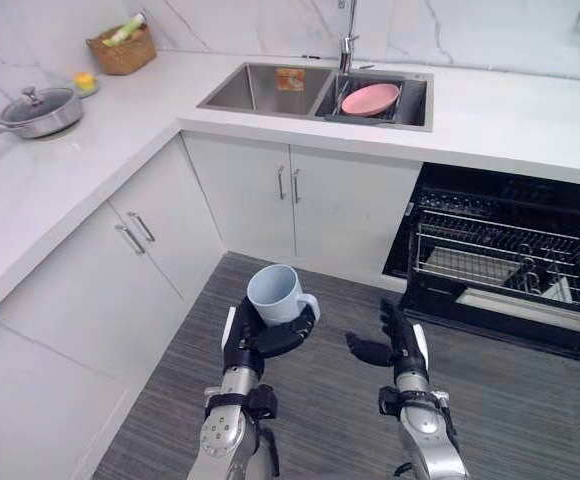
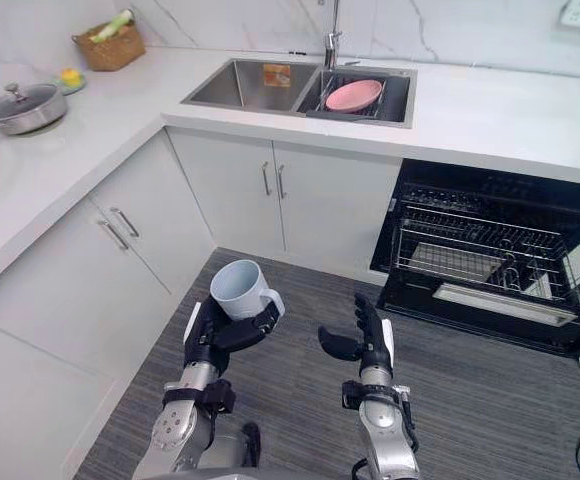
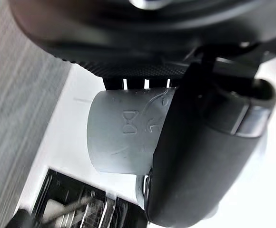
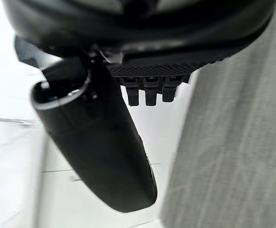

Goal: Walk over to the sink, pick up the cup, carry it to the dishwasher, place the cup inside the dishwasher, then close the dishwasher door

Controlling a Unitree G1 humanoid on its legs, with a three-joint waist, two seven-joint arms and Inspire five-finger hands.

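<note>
The left hand (image 1: 260, 338) is closed round the pale cup (image 1: 275, 292), with the thumb across its side and the fingers behind it. The cup sits upright above the palm, mouth up, its handle turned toward the right hand (image 1: 398, 345). In the left wrist view the thumb (image 3: 200, 156) lies over the cup's wall. The right hand hovers just beside the left over the grey plank floor (image 1: 510, 420), fingers relaxed and wide, thumb out toward the cup, holding nothing. Ahead of the right hand, off to its outer side, stands the dishwasher (image 1: 530, 195), door down and wire rack (image 1: 490, 250) showing. Far ahead of the left hand, set in the white bench (image 1: 510, 110), is the sink (image 1: 260, 88), with a pink plate (image 1: 370, 98) in the basin on the right-hand side. Well out to the left hand's outer side sit a lidded pan (image 1: 40, 110) and a wicker basket (image 1: 122, 50)
</note>
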